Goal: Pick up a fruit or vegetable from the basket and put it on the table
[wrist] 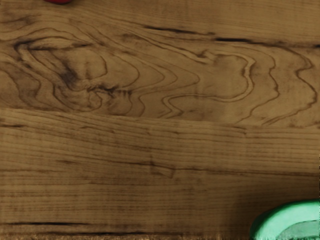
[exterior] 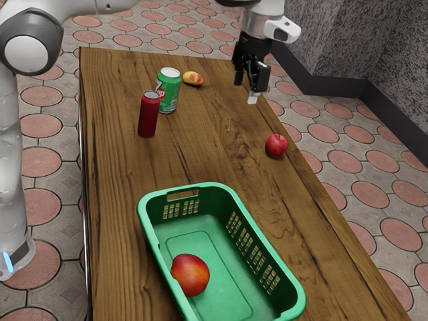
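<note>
One peach (exterior: 190,275) is the fruit to fetch: it sits low inside the green plastic basket (exterior: 207,186), close to the long wall at the exterior view's left. I would expect it to be fairly light, firm beneath a skin that bruises easily, and round enough to roll or slip from a pinch above its middle. The better hold is across its widest part, with gentle pressure, coming straight down and keeping clear of that nearby wall. The gripper (exterior: 252,99) is above the wooden table (exterior: 114,167), well apart from the basket, near the red apple (exterior: 276,146); whether it stands wide or narrow I cannot tell.

The basket's near end is cut off by the exterior view's lower edge, and the peach's underside is hidden, so its exact contact with the floor or wall is uncertain. The yellow-red fruit (exterior: 192,78) behind the 7UP can (exterior: 168,90) is hard to name. In the wrist view, a curved piece of basket rim lies at the border, and a sliver of red, probably the apple, is too cropped to be sure
</note>
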